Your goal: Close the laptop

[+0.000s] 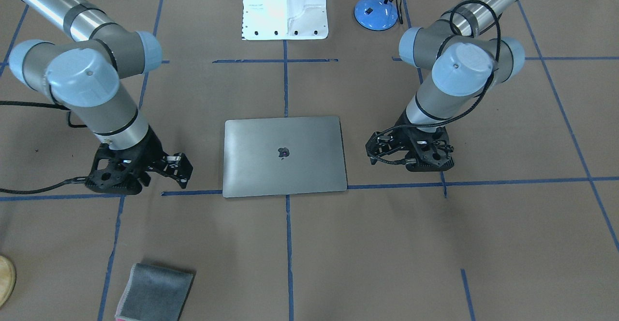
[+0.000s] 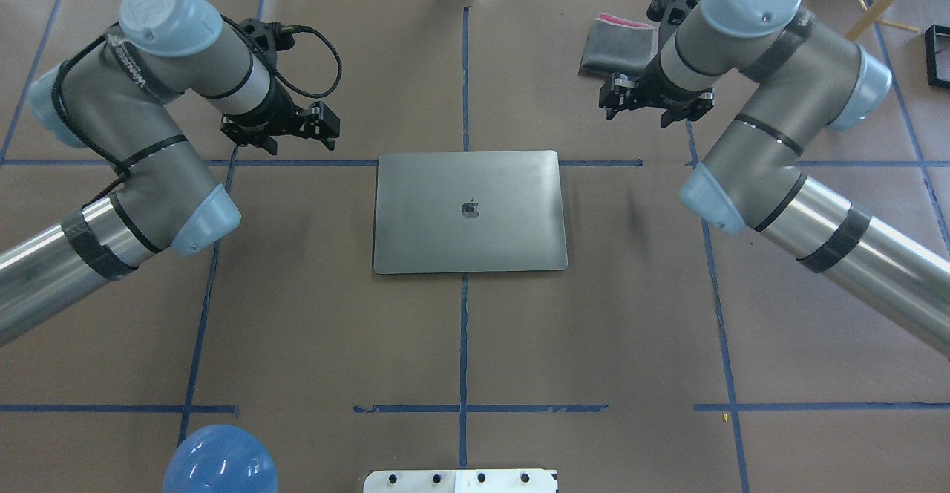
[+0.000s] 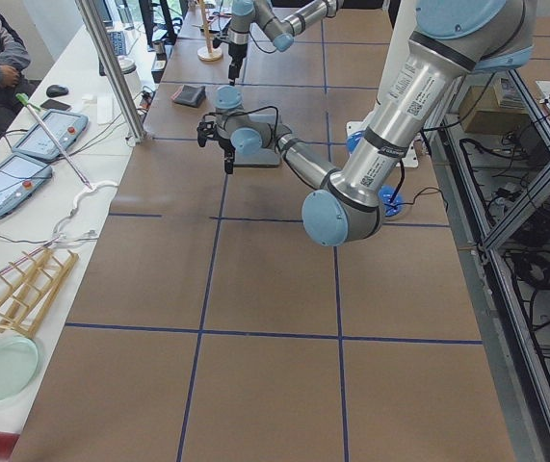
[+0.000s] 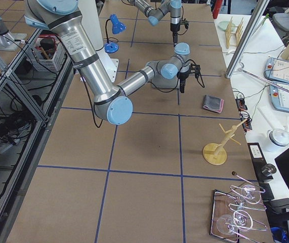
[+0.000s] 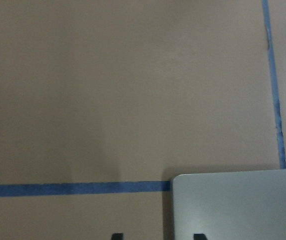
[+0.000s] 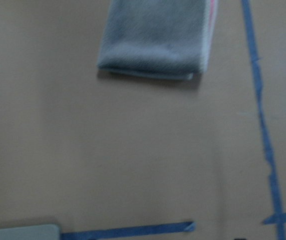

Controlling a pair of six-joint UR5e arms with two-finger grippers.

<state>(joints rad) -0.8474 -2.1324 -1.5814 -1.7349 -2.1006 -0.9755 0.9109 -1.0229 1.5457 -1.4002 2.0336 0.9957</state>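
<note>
The silver-grey laptop [image 1: 284,156] lies shut and flat in the middle of the table, lid up with the dark apple logo showing; it also shows in the overhead view [image 2: 469,211]. My left gripper [image 2: 297,125] hovers beside its far left corner, open and empty. The left wrist view shows that corner of the laptop [image 5: 238,205] and two dark fingertips [image 5: 199,236] set apart. My right gripper [image 2: 653,99] hovers off the far right corner, looks open and holds nothing. A bit of the lid [image 6: 20,232] shows in the right wrist view.
A folded grey cloth [image 2: 616,44] lies past my right gripper, also in the right wrist view [image 6: 155,37]. A blue desk lamp [image 1: 377,2] and a white base [image 1: 285,7] stand on the robot's side. Blue tape lines cross the brown table.
</note>
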